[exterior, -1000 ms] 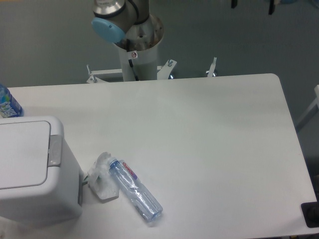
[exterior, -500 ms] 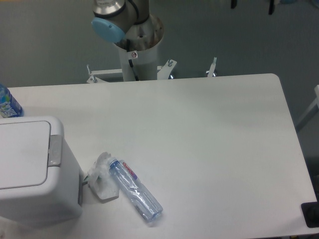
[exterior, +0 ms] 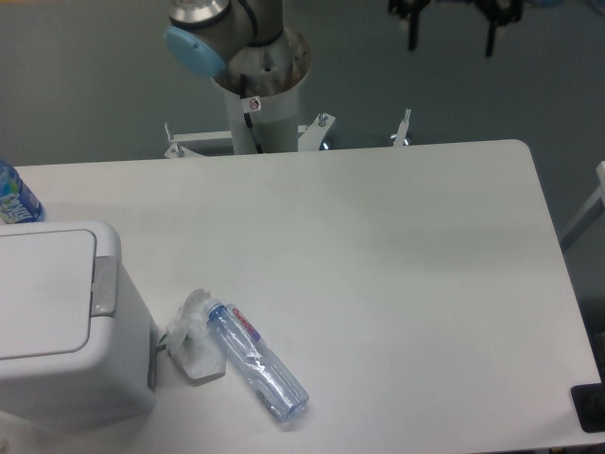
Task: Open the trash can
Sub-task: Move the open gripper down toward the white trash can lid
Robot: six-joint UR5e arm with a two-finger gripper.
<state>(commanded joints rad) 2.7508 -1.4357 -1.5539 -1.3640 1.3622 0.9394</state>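
Observation:
The white trash can (exterior: 57, 331) stands at the table's front left corner. Its flat lid is down, and the grey push-button strip (exterior: 103, 286) runs along its right edge. My gripper (exterior: 451, 33) hangs at the top right of the view, high above the table's far edge and far from the trash can. Its two dark fingers (exterior: 492, 33) are spread apart with nothing between them.
A clear plastic water bottle (exterior: 257, 361) lies on its side right of the trash can, next to a crumpled clear wrapper (exterior: 191, 336). Another bottle with a blue label (exterior: 14, 197) stands at the left edge. The arm's base (exterior: 257, 85) stands behind the table.
My gripper has come down and to the left into view at the top right. The arm's joint at the top has shifted slightly left. The trash can and bottle have not moved.

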